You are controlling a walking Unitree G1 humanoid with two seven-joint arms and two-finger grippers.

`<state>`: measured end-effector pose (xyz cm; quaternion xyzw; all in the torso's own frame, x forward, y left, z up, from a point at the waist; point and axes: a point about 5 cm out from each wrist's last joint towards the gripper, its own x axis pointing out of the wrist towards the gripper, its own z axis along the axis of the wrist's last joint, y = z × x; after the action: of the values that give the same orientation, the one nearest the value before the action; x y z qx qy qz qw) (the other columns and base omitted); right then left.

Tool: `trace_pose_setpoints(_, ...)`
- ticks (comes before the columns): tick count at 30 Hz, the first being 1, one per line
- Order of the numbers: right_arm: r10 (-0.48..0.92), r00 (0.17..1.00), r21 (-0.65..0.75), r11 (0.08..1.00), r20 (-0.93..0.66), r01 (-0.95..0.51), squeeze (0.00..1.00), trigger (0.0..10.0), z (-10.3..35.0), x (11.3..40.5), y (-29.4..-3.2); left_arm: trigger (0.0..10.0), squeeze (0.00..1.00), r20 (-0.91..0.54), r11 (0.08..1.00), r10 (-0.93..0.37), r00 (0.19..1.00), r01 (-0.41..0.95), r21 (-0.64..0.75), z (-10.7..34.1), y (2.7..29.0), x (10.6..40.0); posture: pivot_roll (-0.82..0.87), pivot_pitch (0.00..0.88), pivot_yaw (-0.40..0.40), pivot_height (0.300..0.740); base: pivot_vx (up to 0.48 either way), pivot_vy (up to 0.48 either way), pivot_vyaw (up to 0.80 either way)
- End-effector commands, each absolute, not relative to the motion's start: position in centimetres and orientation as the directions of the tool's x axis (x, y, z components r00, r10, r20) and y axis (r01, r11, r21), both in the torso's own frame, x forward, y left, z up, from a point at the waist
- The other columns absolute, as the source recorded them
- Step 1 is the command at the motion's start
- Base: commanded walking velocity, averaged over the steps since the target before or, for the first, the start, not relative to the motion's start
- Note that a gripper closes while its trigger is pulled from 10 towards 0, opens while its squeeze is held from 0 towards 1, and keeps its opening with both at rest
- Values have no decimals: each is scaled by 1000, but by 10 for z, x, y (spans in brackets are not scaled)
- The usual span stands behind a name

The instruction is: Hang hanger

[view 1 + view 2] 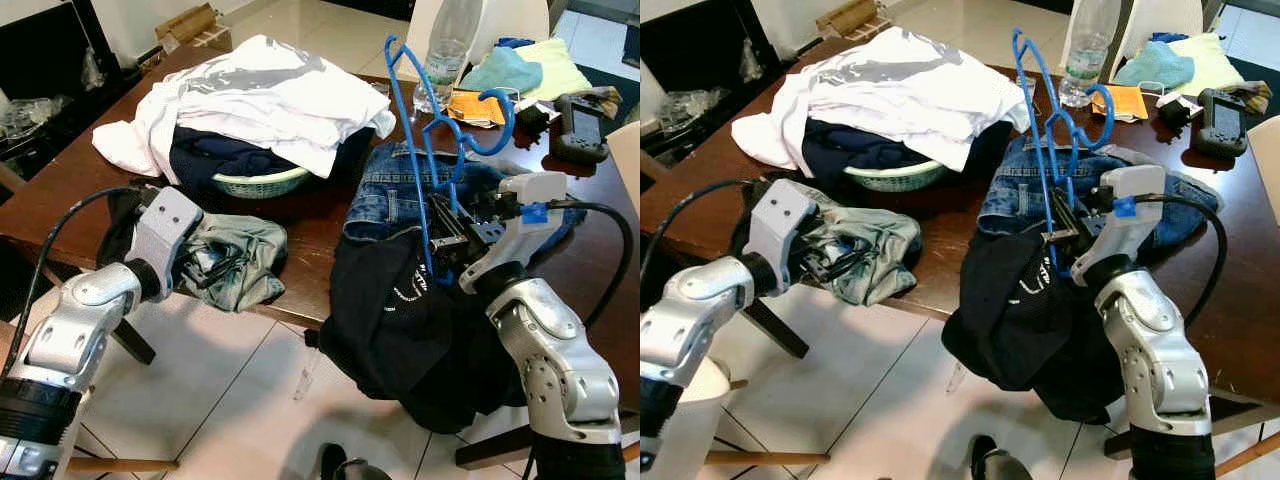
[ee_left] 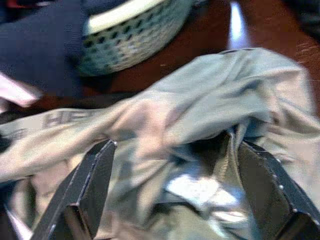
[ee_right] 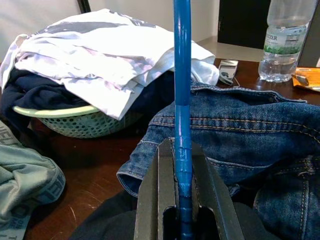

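Note:
A blue plastic hanger (image 1: 409, 140) stands upright over the table, hook to the right. My right gripper (image 1: 440, 245) is shut on its lower bar, and the right wrist view shows the bar (image 3: 182, 100) clamped between the fingers. Below it a black garment (image 1: 400, 320) drapes over the table's front edge, partly on blue jeans (image 1: 395, 195). My left gripper (image 1: 215, 268) is at a crumpled grey-green garment (image 1: 245, 255) on the front edge. Its fingers (image 2: 92, 185) stand open with folds of that cloth (image 2: 200, 110) between them.
A pale green basket (image 1: 262, 184) holding dark clothes and a pile of white shirts (image 1: 270, 95) sits at the back left of the brown table (image 1: 60, 190). Behind the jeans are a water bottle (image 1: 445, 50), teal and yellow cloths (image 1: 505, 68) and a black controller (image 1: 580, 128). Tiled floor lies below.

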<state>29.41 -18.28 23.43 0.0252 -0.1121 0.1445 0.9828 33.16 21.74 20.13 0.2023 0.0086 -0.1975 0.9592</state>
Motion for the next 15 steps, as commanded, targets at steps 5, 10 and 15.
trace_pose_setpoints(5, 269, 937, 9, 961, 223, -278, 0, 10000, 235, 294, -186, 0, 0, -103, 847, -342, 934, 354, 396, 196, 222, 336, 36, 228, -13, 740, 0, 0, 0)
trace_pose_setpoints(10, 267, 937, 7, 961, 226, -276, 0, 10000, 236, 294, -187, 0, 0, -97, 858, -330, 939, 341, 384, 194, 221, 342, 26, 225, -13, 740, 0, 0, 0)
trace_pose_setpoints(15, 265, 937, 5, 962, 227, -273, 0, 10000, 237, 294, -187, 0, 0, -88, 862, -323, 942, 332, 383, 195, 221, 345, 24, 223, -14, 740, 0, 0, 0)
